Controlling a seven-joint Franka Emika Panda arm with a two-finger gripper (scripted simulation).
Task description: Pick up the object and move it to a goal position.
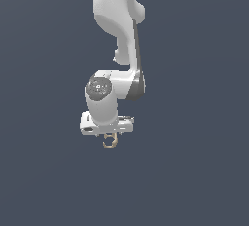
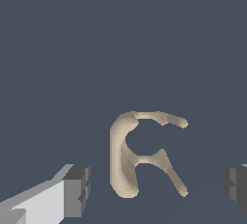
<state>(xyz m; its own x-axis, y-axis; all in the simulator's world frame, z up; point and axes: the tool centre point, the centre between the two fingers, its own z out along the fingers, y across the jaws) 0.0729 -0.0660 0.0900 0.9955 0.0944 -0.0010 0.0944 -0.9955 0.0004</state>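
The object [image 2: 121, 162] is a small tan piece with curved, claw-like prongs, lying on the dark floor. In the wrist view it sits between my two dark finger pads [image 2: 77, 189], nearer that pad than the other, and touches neither. My gripper [image 2: 157, 189] is open, with a wide gap. In the exterior view the white hand hangs low, pointing straight down, and the object [image 1: 111, 141] peeks out just under the gripper [image 1: 109, 136]. The fingertips themselves are hard to make out there.
The white arm [image 1: 119, 30] comes down from the top of the exterior view. Around it is only a plain dark blue-grey floor [image 1: 194, 171]. No goal marker shows.
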